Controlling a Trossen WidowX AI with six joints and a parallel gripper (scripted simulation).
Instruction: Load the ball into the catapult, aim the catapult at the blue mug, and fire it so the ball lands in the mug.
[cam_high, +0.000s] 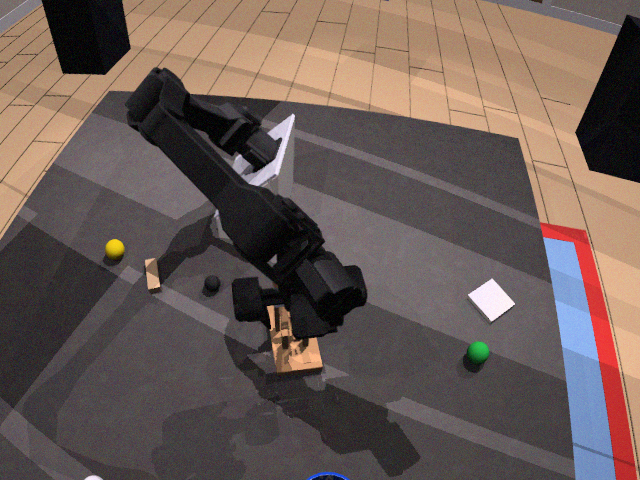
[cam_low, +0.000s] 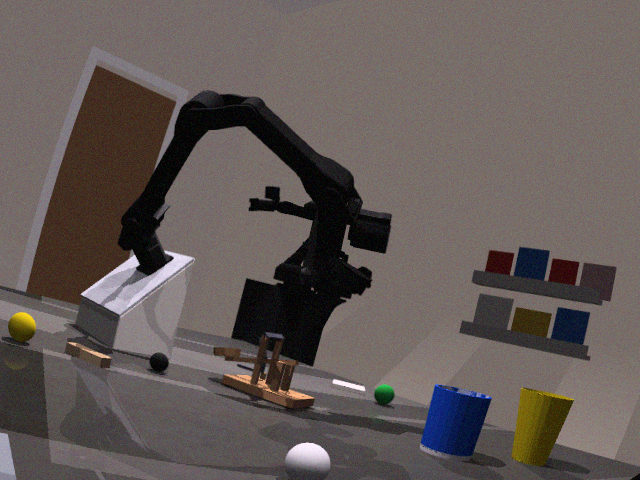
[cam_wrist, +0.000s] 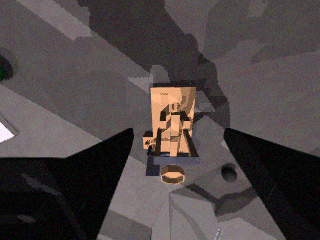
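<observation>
The wooden catapult (cam_high: 299, 362) (cam_low: 266, 391) (cam_wrist: 172, 97) stands on the dark mat. Its throwing arm is about level, and the round cup (cam_low: 226, 352) (cam_wrist: 172, 175) at the arm's end looks empty. My gripper (cam_wrist: 178, 132) is open and empty above the catapult, one finger to each side of it. The blue mug (cam_high: 327, 475) (cam_low: 454, 421) stands upright beyond the base's front end. Loose balls lie on the mat: black (cam_high: 211, 282) (cam_low: 158, 361) (cam_wrist: 229, 173), yellow (cam_high: 114, 249) (cam_low: 21, 327), green (cam_high: 477, 352) (cam_low: 384, 394) and white (cam_low: 307, 461). The arm partly hides the catapult in the top view.
A yellow cup (cam_low: 541, 428) stands beside the mug. A small wooden block (cam_high: 152, 275) (cam_low: 87, 354) lies between the yellow and black balls. A flat white square (cam_high: 491, 300) (cam_low: 348, 385) lies near the green ball. The white stand (cam_low: 149, 310) bears my arm.
</observation>
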